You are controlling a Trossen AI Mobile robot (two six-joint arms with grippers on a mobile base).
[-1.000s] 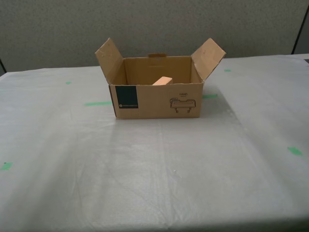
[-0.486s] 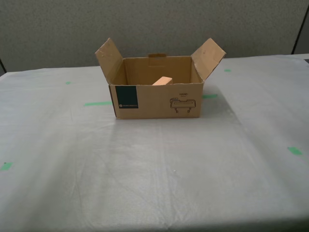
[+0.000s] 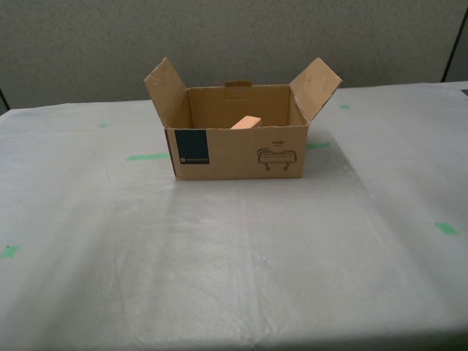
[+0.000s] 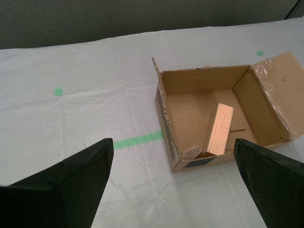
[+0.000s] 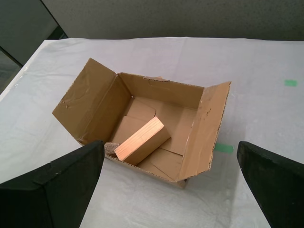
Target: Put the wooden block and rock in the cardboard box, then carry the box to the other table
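Wrinkled table (image 3: 234, 256), cardboard box (image 3: 238, 150) exactly as before

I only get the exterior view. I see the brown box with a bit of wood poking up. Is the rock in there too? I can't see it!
Observer: Yes. The small rough grey-brown rock sits inside the brown cardboard box, in the front corner by the dark label.
Operator: Is the wood lying flat?
Observer: No. The pale rectangular wooden block is tilted, one end close beside the rock.
Operator: Are the grabbers holding anything?
Observer: No. The first end effector and the second end effector are both open, empty and clear of the box.
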